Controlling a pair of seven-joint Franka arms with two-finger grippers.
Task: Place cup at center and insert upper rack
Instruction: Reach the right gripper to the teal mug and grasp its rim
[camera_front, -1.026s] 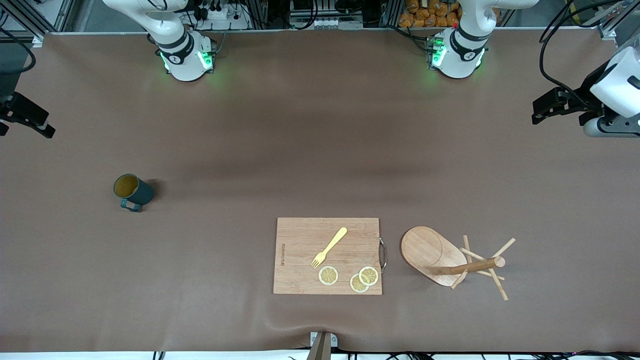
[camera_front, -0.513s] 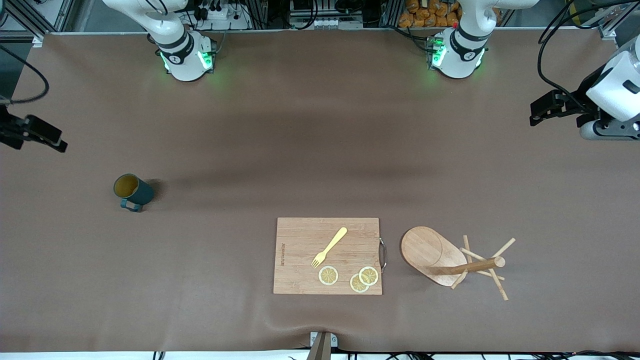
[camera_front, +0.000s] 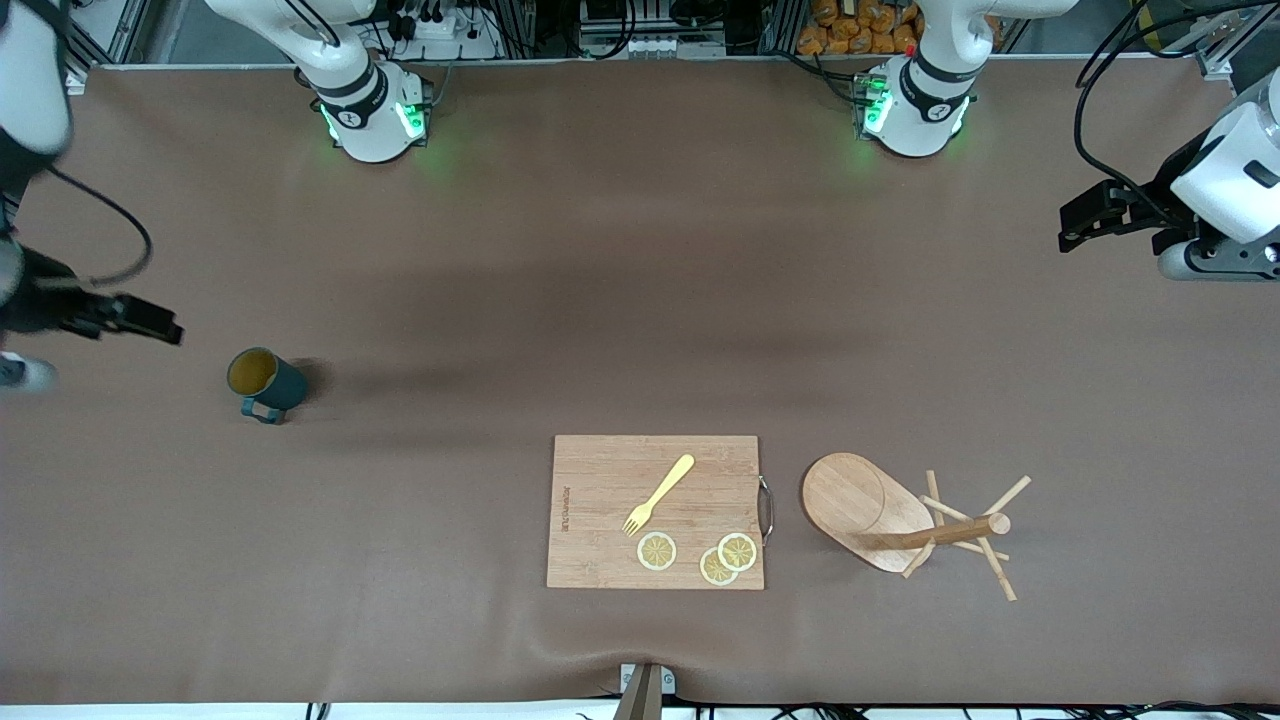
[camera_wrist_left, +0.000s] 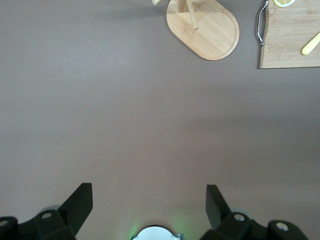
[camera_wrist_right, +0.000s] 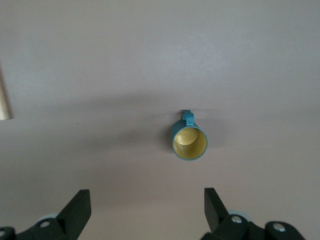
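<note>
Cup upright, handle toward front cam.

A: Count, table: cups?
B: One cup, dark teal, upright, yellowish inside.

A: Racks?
B: One upper rack, upright on its base; one oval base, one central post. Pegs: about six showing, overlapped, exact number not certain.

A: Boards?
B: One cutting board, one metal handle at its edge.

A: On the board?
B: One yellow fork. Three lemon slices: one alone, two overlapping.

A: Arms?
B: Two bases along the table's top edge. Two grippers: left gripper, right gripper, two fingers each.
</note>
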